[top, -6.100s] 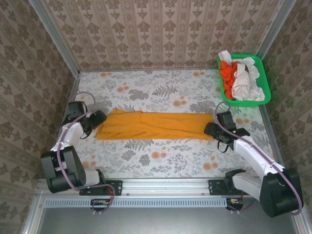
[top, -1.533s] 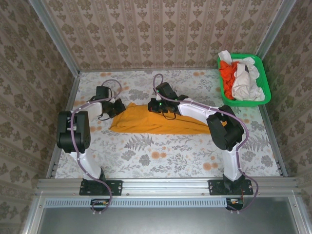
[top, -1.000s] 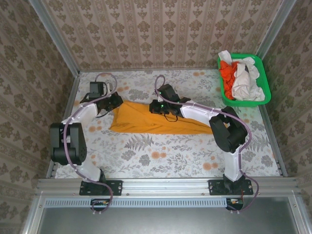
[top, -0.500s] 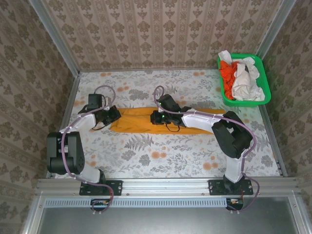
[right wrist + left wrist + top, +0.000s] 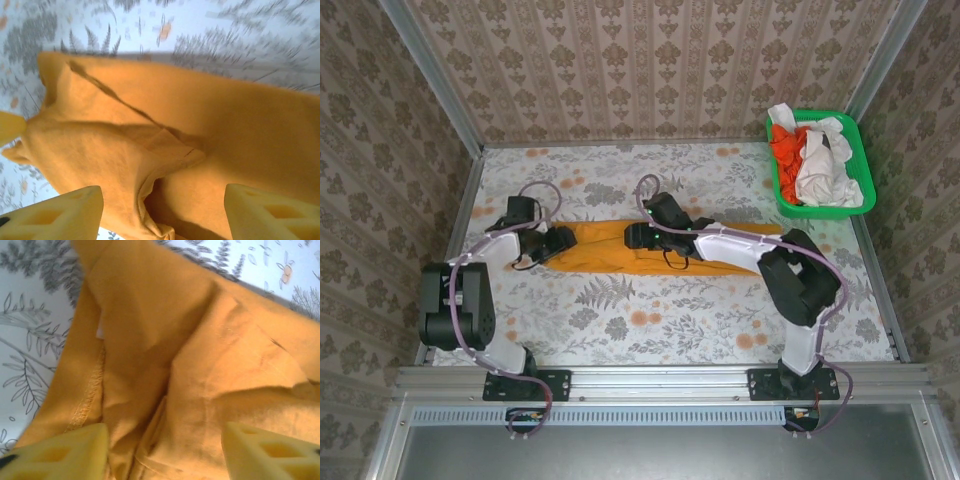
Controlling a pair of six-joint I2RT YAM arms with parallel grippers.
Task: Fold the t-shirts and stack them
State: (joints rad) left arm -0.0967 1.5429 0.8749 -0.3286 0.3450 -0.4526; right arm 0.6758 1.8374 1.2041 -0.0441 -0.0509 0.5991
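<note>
- One large mustard-orange cotton t-shirt (image 5: 598, 250) is laid across the middle of the floral-patterned table (image 5: 650, 320), drawn in to a long narrow band that runs from left to right.
- Doubled layers and a stitched hem are seen at the band's left end in the left wrist view, and a turned-over flap with a crease is seen in the right wrist view, so the lengthwise folding is judged to be done or nearly so.
- The left gripper (image 5: 557, 243) is placed over the band's left end with its yellow fingers (image 5: 55, 450) spread apart; the cloth is seen lying loose between them and is not pinched.
- The right gripper (image 5: 632, 236) is placed over the cloth a little left of the band's middle, its fingers (image 5: 272, 210) likewise apart and closed on nothing.
- The band is not yet folded across its length into a compact packet; that is judged to be the step left for this shirt.
- A red-orange t-shirt (image 5: 785, 150) and crumpled white t-shirts (image 5: 820, 170) are heaped in the green plastic basket (image 5: 820, 211) at the far right corner, unfolded.
- No stack is begun on the table; most of the task is judged to be left.
</note>
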